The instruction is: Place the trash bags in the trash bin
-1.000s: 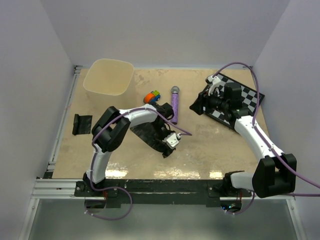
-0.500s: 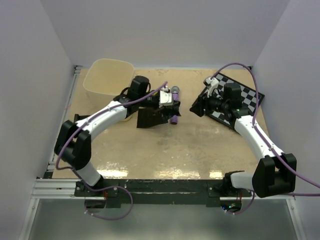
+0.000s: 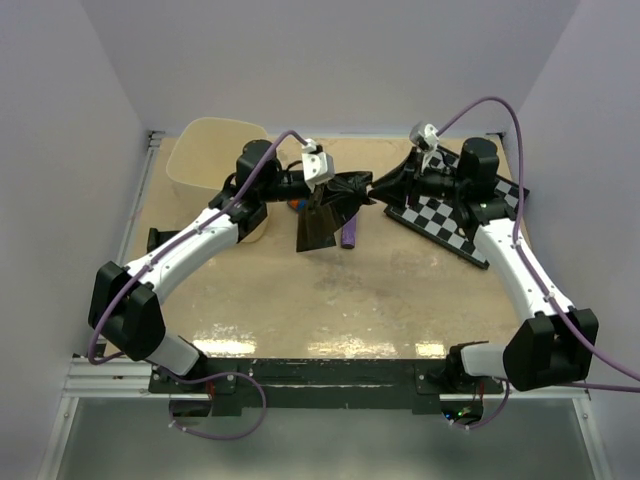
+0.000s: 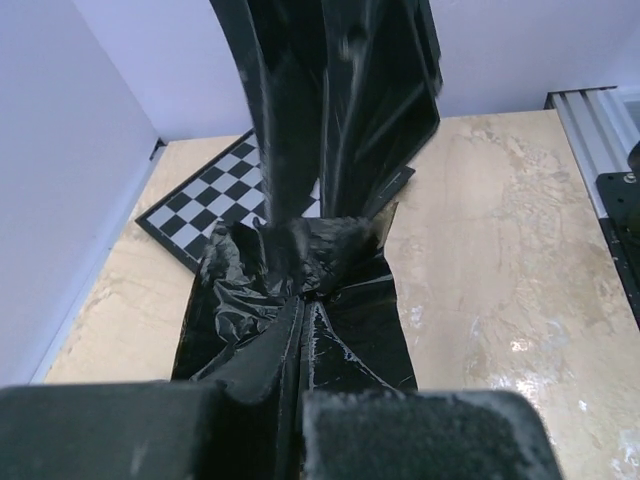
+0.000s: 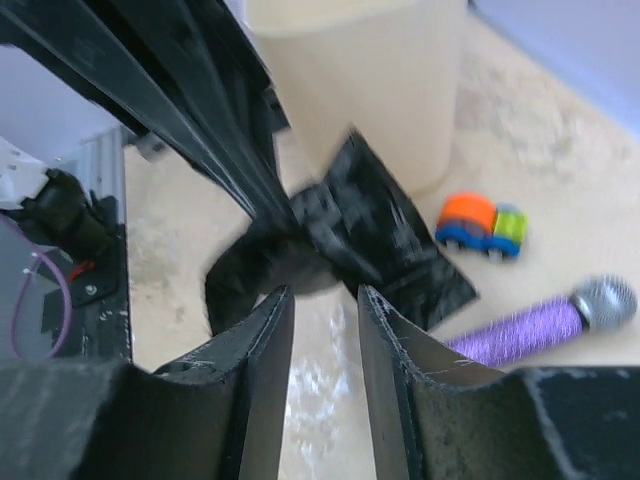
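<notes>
The job is already under way. The cream-beige plastic trash bin [image 3: 205,168] is showing nothing dark inside, and the thin, glossy black film trash bag [image 3: 325,215] is hanging in the air to its right, above the table rather than over the mouth. A dark folded sheet [image 3: 160,238], possibly another bag, is lying near the table's left edge. The left gripper [image 4: 300,305] is pinching the bag's bunched top, its jaws closed tight on the film. The right gripper [image 5: 325,292] is facing that same bunch with jaws standing narrowly apart — the crumpled film is sitting right at their tips, not clearly between them.
</notes>
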{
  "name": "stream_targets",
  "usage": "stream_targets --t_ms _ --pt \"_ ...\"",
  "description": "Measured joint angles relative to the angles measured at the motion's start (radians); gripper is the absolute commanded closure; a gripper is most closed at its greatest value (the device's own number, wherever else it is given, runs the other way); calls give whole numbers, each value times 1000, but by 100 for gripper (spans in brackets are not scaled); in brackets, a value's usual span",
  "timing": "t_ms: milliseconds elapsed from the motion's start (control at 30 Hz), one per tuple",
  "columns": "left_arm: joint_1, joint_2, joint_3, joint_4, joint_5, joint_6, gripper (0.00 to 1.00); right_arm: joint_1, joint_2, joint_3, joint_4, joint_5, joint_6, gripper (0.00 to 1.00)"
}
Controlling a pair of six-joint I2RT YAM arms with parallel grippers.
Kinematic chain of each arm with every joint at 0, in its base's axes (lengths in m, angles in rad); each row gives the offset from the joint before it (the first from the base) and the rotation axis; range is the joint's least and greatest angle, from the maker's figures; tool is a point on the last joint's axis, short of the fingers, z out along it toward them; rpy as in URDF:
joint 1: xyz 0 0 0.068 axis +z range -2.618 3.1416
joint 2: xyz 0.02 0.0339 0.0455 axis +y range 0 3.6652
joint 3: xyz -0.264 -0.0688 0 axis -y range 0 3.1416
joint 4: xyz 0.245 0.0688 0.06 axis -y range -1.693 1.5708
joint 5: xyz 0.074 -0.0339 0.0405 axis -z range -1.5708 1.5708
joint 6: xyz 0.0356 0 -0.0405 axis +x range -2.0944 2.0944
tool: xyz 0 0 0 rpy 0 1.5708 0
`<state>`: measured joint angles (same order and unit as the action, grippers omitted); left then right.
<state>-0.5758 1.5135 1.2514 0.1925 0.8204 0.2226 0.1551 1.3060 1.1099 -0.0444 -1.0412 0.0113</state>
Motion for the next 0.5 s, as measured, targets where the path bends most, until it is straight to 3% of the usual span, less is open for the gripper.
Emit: stream_targets --t_ms 300,500 --pt "0 3 61 -18 83 -72 100 13 8 56 148 -163 121 47" --pt "0 13 73 -13 116 -107 100 23 24 25 270 -212 243 43"
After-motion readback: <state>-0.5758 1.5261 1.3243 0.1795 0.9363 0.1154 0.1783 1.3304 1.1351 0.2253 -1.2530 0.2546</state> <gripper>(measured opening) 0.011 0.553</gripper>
